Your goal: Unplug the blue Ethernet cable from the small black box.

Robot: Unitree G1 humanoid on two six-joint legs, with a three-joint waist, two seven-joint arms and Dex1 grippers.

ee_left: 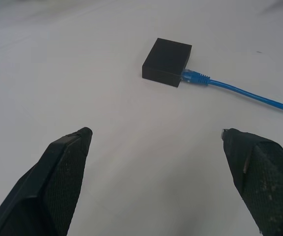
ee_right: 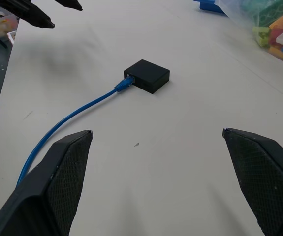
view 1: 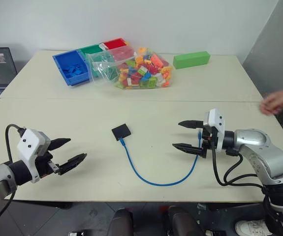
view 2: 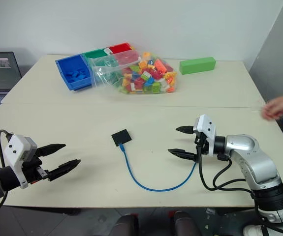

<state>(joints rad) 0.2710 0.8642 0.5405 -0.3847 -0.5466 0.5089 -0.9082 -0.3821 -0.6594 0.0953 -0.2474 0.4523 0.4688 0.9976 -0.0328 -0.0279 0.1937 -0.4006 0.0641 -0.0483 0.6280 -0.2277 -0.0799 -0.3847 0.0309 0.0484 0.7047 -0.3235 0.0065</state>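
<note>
The box (view 1: 121, 132) is seen flat on the table (view 1: 57, 113), midway between both claws, with the cable (view 1: 151, 180) plugged into its near edge and looped toward the right claw (view 1: 189, 135). Both the right claw and the left claw (view 1: 67, 152) are held wide open, empty, above the table near its front edge. Bare tabletop is left around the box.

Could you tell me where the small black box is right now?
The small black box lies flat mid-table between the two open grippers, the blue Ethernet cable plugged into its near edge.
</note>
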